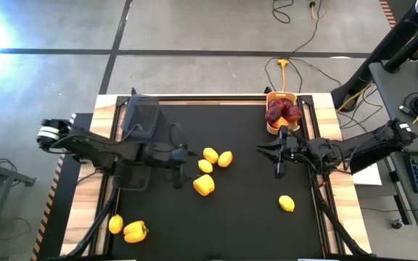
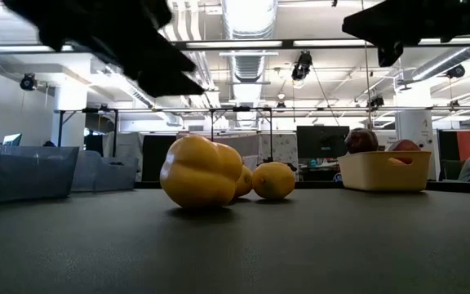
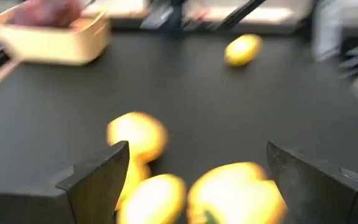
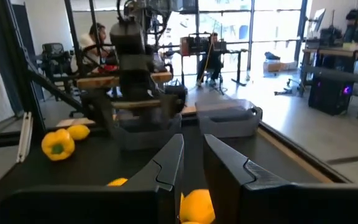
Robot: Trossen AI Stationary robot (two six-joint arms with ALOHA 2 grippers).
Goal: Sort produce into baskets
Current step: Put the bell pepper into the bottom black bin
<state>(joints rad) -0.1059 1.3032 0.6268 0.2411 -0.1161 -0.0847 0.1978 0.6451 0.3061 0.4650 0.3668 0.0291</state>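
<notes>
The yellow-orange basket [image 1: 282,96] stands at the far right of the black mat, holding dark red produce [image 1: 283,112]. The grey see-through plastic bins stand at the far left. Three lemons [image 1: 210,154] and a yellow bell pepper [image 1: 204,185] lie in a cluster mid-table. My left gripper [image 1: 186,162] hovers open just left of that cluster; in its wrist view [image 3: 197,149] the pepper [image 3: 235,196] and lemons [image 3: 137,134] lie ahead between the fingers, untouched. My right gripper [image 1: 267,151] hangs open and empty above the mat, near the yellow basket.
A single lemon [image 1: 287,204] lies near the right edge. Another lemon [image 1: 115,224] and a yellow pepper [image 1: 135,231] lie at the near left corner. In the low view the pepper [image 2: 198,171] and a lemon [image 2: 274,180] stand left of the basket [image 2: 384,170].
</notes>
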